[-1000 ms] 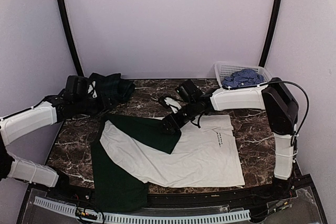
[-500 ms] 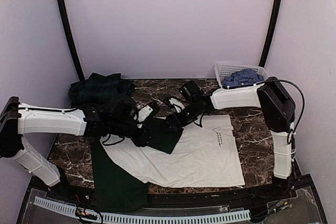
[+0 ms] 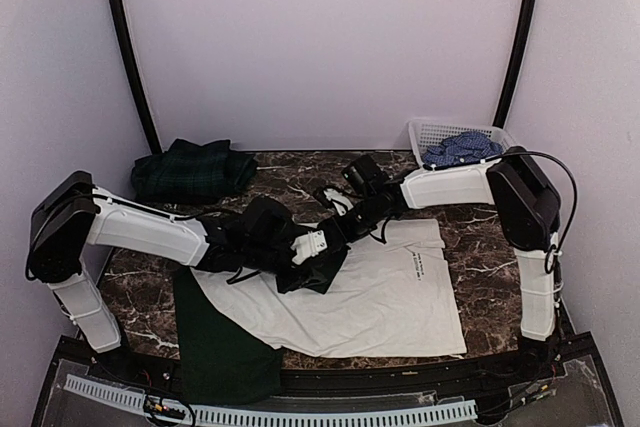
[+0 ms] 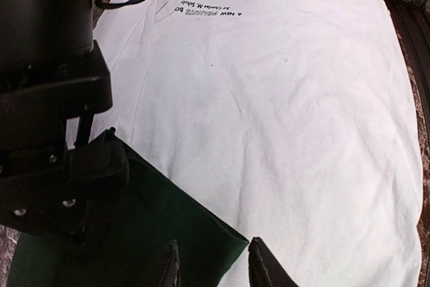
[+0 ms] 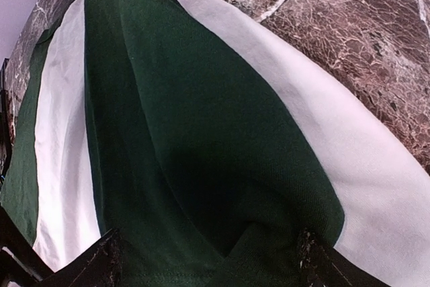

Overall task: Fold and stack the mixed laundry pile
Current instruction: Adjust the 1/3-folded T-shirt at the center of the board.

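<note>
A white T-shirt with dark green sleeves lies spread on the marble table. One green sleeve is folded over the white body. My left gripper reaches across to the middle, and its fingers stand apart, straddling that sleeve's corner. From the back right, my right gripper is wide open over the same green sleeve, which bunches between its fingers. In the top view the left gripper and the right gripper nearly meet. A dark green plaid garment lies at the back left.
A white lattice basket at the back right corner holds a blue-and-white check shirt. The shirt's other green sleeve hangs toward the table's front edge. A black frame post stands at each back corner.
My left arm has swung from the back left to the middle of the shirt, over the folded sleeve's corner, its jaws narrowing. The right gripper has hardly moved.
</note>
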`<state>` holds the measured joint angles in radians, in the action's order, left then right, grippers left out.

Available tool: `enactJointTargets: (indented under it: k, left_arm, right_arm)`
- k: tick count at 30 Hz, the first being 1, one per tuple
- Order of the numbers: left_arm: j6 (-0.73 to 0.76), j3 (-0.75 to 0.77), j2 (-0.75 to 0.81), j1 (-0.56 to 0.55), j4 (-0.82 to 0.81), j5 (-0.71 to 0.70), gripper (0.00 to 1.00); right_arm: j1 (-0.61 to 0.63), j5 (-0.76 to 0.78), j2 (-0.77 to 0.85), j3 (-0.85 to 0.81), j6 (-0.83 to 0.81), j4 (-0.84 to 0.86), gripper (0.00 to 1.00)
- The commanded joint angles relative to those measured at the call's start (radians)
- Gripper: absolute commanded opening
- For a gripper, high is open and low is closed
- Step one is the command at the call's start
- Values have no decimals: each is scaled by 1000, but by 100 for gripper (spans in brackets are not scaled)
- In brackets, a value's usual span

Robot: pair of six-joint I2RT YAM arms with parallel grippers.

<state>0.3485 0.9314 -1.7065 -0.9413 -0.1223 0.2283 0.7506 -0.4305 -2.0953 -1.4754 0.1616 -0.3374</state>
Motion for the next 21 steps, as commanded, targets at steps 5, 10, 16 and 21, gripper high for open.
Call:
enactJointTargets:
  k: [5, 10, 16, 21]
  left_arm:
    - [205, 18, -57, -8, -29, 34, 33]
    - [207, 18, -81, -8, -23, 44, 37]
    - [209, 32, -109, -9, -43, -3, 42]
    - [232, 60, -139, -9, 1, -21, 22]
  right_arm:
    - [-13, -27, -27, -17, 13, 19, 85]
    - [-16, -30, -29, -16, 12, 20, 85]
    - [-17, -36, -28, -13, 13, 24, 85]
    - [-17, -40, -29, -14, 15, 23, 85]
